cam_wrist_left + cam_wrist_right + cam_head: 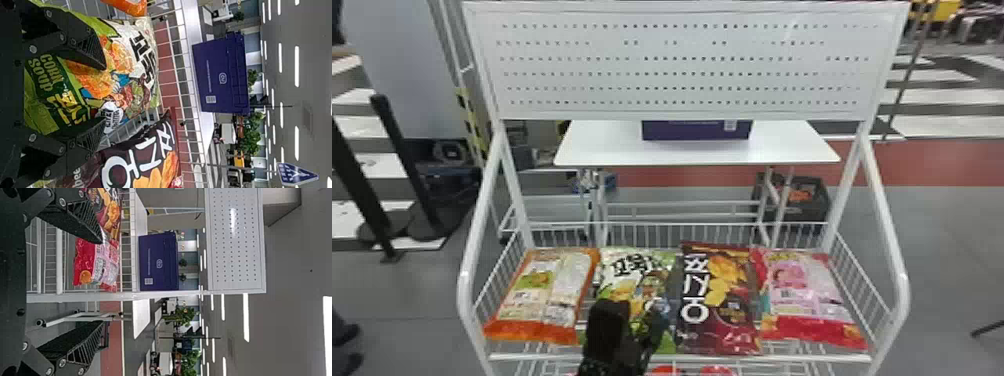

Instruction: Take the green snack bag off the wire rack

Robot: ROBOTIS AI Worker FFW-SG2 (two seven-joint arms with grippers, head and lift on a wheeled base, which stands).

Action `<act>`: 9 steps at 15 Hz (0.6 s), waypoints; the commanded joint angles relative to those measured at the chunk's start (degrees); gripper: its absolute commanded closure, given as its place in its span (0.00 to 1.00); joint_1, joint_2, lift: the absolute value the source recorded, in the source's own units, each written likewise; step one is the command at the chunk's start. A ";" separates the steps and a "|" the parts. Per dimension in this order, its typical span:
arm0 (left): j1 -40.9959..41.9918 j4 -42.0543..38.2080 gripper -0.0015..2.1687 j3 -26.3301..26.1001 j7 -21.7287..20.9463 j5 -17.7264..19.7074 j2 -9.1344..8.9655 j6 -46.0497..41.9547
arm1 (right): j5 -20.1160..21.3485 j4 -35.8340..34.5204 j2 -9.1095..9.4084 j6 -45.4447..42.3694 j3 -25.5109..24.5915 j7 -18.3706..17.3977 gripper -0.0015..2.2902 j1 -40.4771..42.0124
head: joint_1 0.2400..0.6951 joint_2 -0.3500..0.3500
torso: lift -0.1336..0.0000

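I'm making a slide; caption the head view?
The left gripper, fingers apart, at the green snack bag, second from left of four on the wire rack.

Open room lies above the row of bags and below the perforated panel [682,75]. A slim gap separates the orange bag [532,300] from the green snack bag [632,265]; on the latter's other side, a narrow wedge, visible in the left wrist view, opens beside the dark bag [717,300]. The front rail [782,358] bars a low approach; the wire wall [632,223] closes the rear. In the right wrist view, a white post [172,295] stands ahead of the right gripper [102,282].
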 commanded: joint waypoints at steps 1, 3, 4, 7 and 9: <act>0.65 -1.75 0.78 0.17 -0.46 -0.02 0.41 0.28 | 0.00 0.00 0.01 0.00 -0.05 0.00 0.08 -0.03 | 0.57 0.50 | 1.00; 1.26 -3.16 0.79 0.87 -0.72 0.50 0.59 0.28 | 0.00 0.00 0.01 0.00 -0.13 0.00 0.08 0.05 | 0.57 0.50 | 1.00; 1.79 -3.68 0.79 0.87 -0.72 0.50 0.76 0.10 | 0.00 0.00 0.01 0.00 -0.22 0.00 0.08 0.14 | 0.57 0.50 | 1.00; 2.84 -6.76 0.79 1.58 0.24 1.65 1.64 -0.25 | -0.26 0.00 -0.07 -0.18 -0.31 0.00 0.08 0.05 | 0.57 0.50 | 1.00; 5.48 -12.12 0.78 2.72 0.24 3.49 3.22 -0.25 | -0.35 0.00 -0.16 -0.18 -0.31 0.00 0.08 -0.12 | 0.57 0.50 | 1.00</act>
